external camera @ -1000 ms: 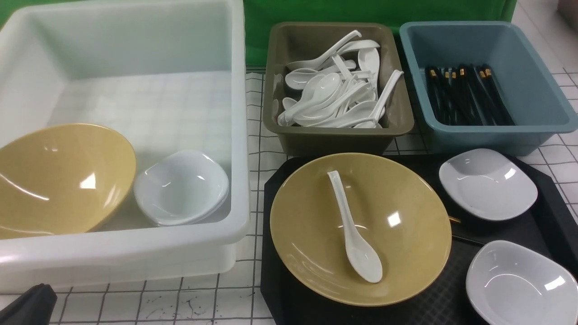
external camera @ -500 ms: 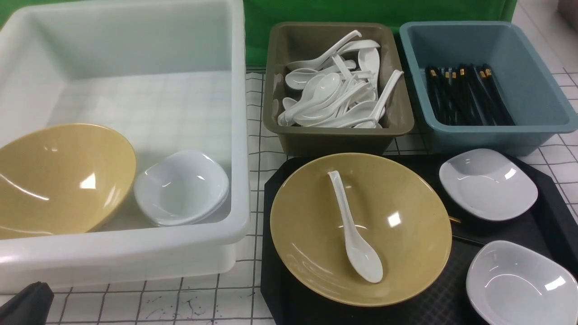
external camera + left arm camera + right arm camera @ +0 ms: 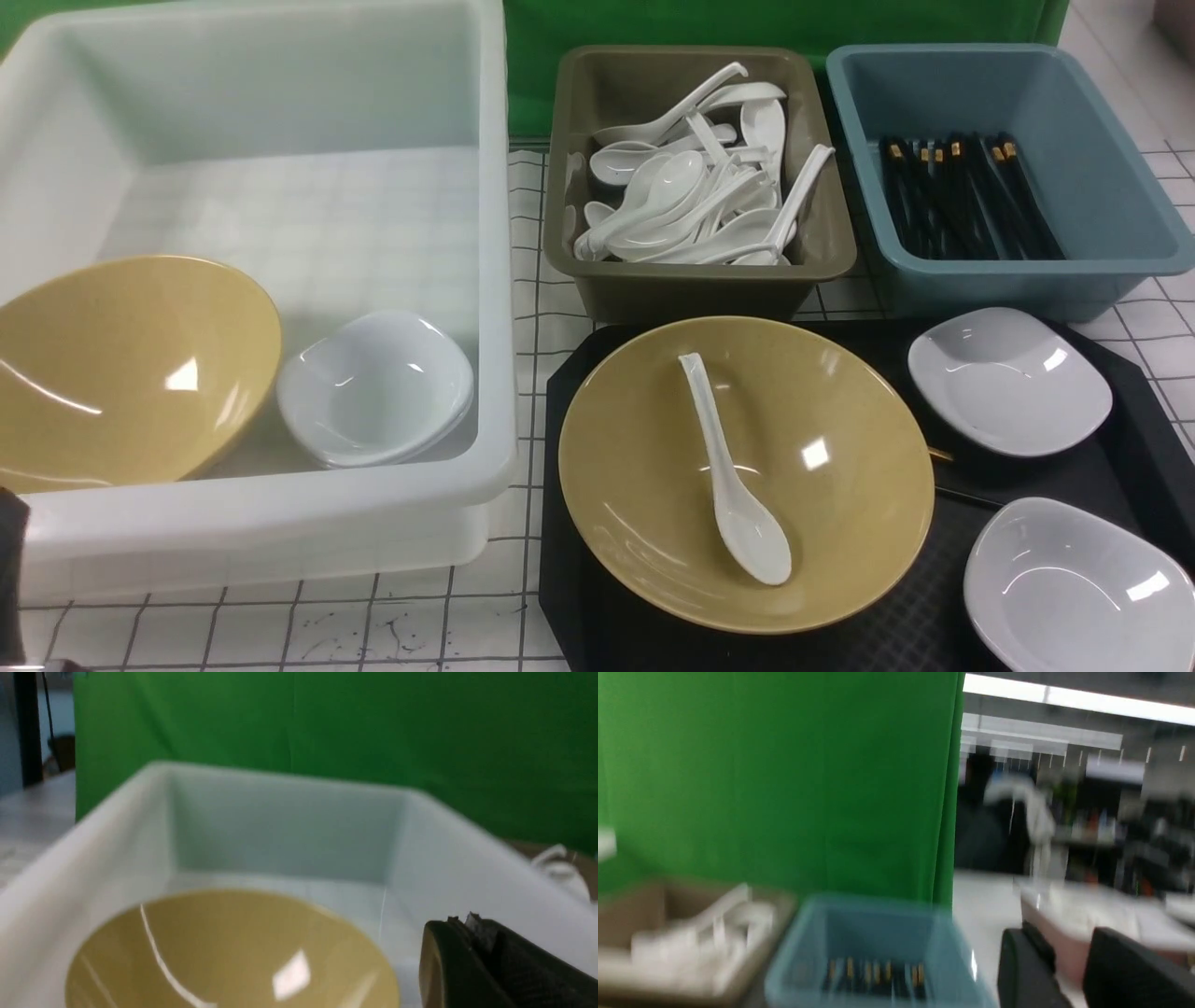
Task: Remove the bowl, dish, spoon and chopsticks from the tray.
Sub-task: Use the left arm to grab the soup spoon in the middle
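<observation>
White spoon point(image 3: 721, 467) in yellow bowl point(image 3: 635, 485), handle pointing away, scoop nearest

White tub point(image 3: 280, 523) with second yellow bowl point(image 3: 121, 373) and stacked dishes point(image 3: 378, 387), olive tub point(image 3: 681, 294) of heaped spoons point(image 3: 691, 196), blue tub point(image 3: 990, 289) of stored chopsticks point(image 3: 962, 201), green backdrop point(image 3: 747, 23)

— What is carrying it all?
— A white tabletop point(image 3: 280, 625) ruled with a black grid.
— And what sits directly on it?
— Four things. The black tray point(image 3: 1055, 471), with cut-off corners and a raised rim, is the nearest. Left of the tray stands a big white tub point(image 3: 280, 532), with a strip of grid showing between them. Just behind the tray's left half is an olive tub point(image 3: 681, 294), and just behind its right half a blue tub point(image 3: 980, 294). Whether either touches the tray's far rim, I cannot tell.
— Anything on the bare surface?
— Small dark scribbles point(image 3: 392, 644), left of the tray's near corner.
</observation>
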